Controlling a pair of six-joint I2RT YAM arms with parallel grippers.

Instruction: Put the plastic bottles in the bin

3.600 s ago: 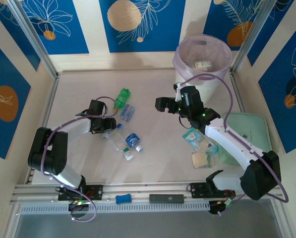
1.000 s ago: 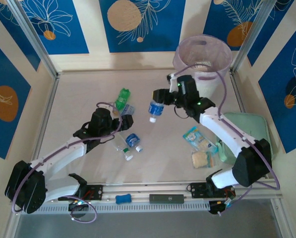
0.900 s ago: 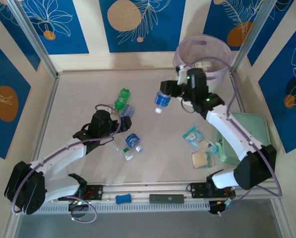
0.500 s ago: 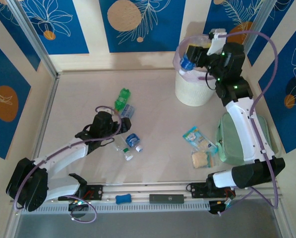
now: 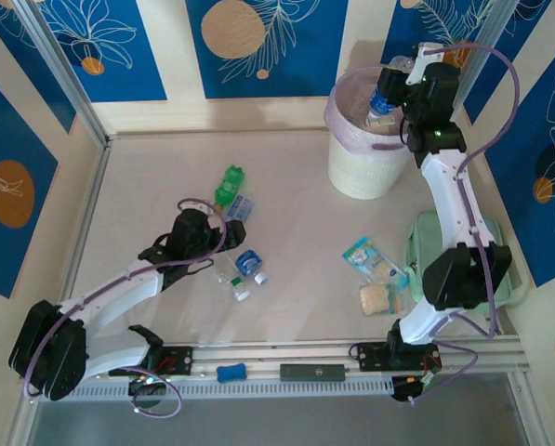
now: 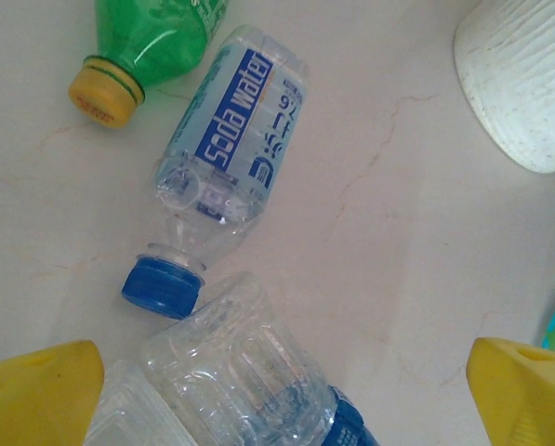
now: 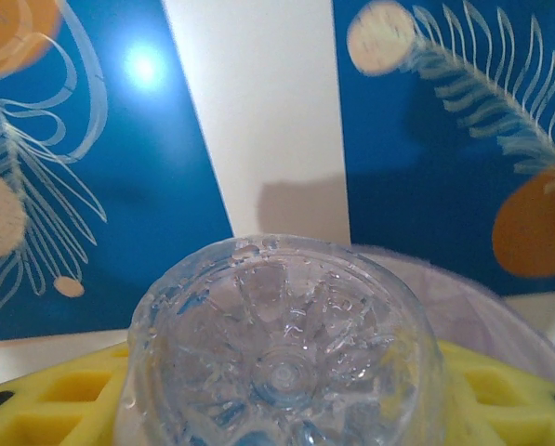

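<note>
Plastic bottles (image 6: 226, 139) lie under my wide-open left claw (image 6: 282, 395), while my right claw (image 7: 277, 409) clamps a clear bottle (image 5: 381, 100) above the bin (image 5: 361, 172).

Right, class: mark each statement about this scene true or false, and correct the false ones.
1. The right tool holds a clear bottle over the bin. True.
2. The left tool is shut on a bottle. False: it is open, holding nothing.
3. The green bottle has a yellow cap. True.
4. The snack packet lies inside the bin. False: it lies on the table.
</note>
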